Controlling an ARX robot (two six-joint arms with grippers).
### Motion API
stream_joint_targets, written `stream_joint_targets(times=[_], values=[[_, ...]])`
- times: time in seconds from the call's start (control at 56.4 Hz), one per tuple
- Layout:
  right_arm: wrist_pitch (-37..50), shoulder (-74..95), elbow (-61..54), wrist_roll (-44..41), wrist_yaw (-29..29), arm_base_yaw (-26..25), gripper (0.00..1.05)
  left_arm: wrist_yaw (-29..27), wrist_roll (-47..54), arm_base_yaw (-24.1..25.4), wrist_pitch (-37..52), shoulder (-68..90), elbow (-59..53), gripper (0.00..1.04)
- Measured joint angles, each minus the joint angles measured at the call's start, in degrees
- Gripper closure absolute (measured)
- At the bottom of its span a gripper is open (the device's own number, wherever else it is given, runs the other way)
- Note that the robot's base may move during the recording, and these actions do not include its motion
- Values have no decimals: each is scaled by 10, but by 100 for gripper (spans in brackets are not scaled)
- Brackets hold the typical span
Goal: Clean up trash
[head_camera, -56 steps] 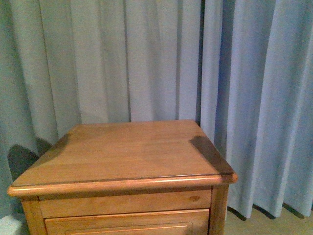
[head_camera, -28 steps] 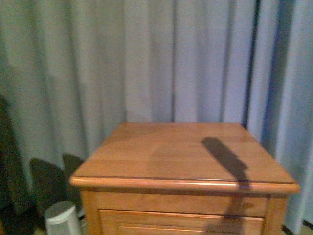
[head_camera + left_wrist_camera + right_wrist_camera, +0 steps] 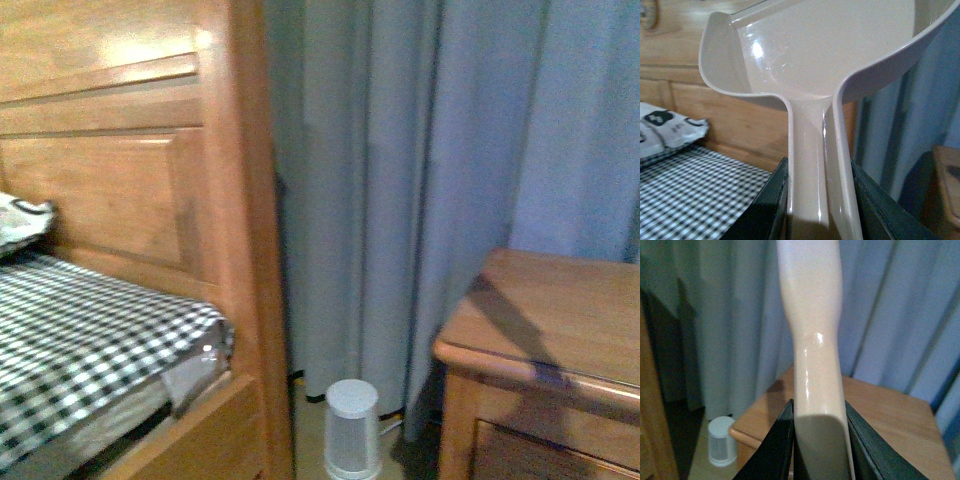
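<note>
The dustpan (image 3: 810, 55) runs out of the left wrist view. The beige handle (image 3: 815, 355) leaves the right wrist view, its far end unseen. The blurred front view crops the nightstand (image 3: 560, 320) and the pillow (image 3: 18, 222) at its edges.

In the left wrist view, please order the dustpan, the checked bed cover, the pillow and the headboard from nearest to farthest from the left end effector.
1. Dustpan: held in the left end effector.
2. Checked bed cover: just below.
3. Pillow: lying on the cover.
4. Headboard: behind the pillow.
</note>
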Motion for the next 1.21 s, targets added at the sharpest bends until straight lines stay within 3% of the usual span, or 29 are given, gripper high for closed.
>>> stream_joint_targets(times=[1.206], values=[[0,3,0,2,-8,2,83,-10,-2,3,0,-4,0,76]])
